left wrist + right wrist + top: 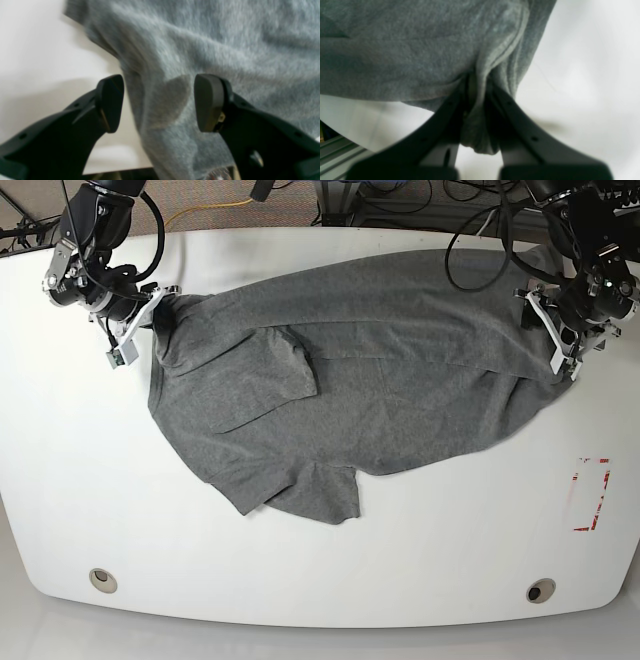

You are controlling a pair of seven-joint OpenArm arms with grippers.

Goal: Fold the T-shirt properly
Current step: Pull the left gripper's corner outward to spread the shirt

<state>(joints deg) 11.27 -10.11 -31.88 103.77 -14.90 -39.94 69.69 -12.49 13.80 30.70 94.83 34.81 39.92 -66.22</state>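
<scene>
The grey T-shirt lies spread and creased across the white table, with one sleeve folded in over its body. In the base view my right gripper sits at the shirt's left end. The right wrist view shows that gripper shut on a bunched fold with a stitched hem. My left gripper is at the shirt's right edge. The left wrist view has it open, its dark pads wide apart, with T-shirt cloth lying loose between and beyond them.
A red and white rectangle marking is on the table at the right. Two round holes sit near the front edge. Cables run behind the back edge. A metal frame rail shows below the table edge.
</scene>
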